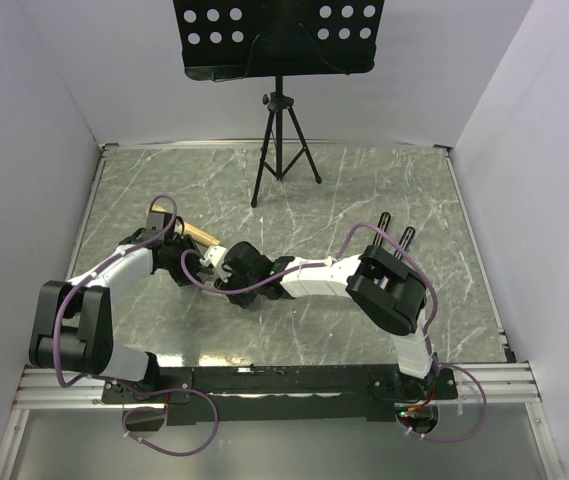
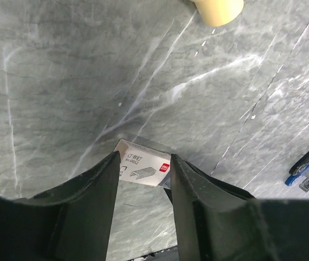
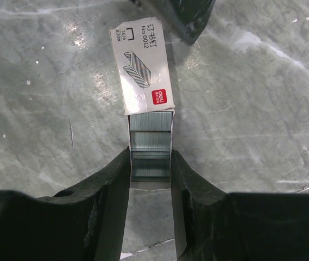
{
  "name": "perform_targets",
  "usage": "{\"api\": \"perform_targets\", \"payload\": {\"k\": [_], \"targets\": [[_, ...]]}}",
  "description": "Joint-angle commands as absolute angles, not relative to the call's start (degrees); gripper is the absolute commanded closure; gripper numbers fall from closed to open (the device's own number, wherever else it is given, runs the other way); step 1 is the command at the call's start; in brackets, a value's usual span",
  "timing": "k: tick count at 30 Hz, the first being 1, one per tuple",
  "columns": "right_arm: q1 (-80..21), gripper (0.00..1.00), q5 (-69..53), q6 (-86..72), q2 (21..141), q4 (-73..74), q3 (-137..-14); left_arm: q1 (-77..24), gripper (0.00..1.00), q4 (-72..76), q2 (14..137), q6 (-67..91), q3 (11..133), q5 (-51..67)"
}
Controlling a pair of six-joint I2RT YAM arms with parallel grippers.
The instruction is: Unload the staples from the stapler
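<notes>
Grey marble table (image 1: 384,180), with a little white staple box (image 3: 143,65) out in the middle of it. Left gripper (image 2: 144,163) straddles the box with its fingers part spread, and I honestly can't tell if it's clamping or just hovering around it. Right gripper (image 3: 150,157) is pinched on the slid-out drawer (image 3: 150,186), with the staples (image 3: 150,144) sitting in it as silver strips. Stapler? Looks like it at the right edge of the left wrist view. My take: left needs a firm hold on the box, and right should pull dead straight and level or those strips will spill.

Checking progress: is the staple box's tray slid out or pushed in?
Slid partly out: its tray of grey staples sticks out past the white sleeve, gripped by the right hand.
</notes>
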State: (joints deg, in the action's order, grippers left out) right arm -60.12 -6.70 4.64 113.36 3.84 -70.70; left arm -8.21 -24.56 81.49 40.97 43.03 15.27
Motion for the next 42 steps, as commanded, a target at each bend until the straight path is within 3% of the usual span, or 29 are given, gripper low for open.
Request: {"api": "perform_targets", "payload": {"k": [1, 28, 42], "targets": [[-60.29, 0.67, -8.35, 6.33, 112.5, 4.57, -71.1, -8.44, 0.53, -26.63, 80.68, 39.29, 44.3, 13.8], [-60.91, 0.66, -12.66, 8.52, 116.45, 7.3, -75.5, -9.75, 0.63, -21.88, 83.32, 40.43, 40.43, 18.72], [-61.79, 0.66, -16.09, 9.58, 114.7, 7.3, -73.48, -10.37, 0.64, -20.92, 84.02, 40.78, 40.43, 18.72]]}}
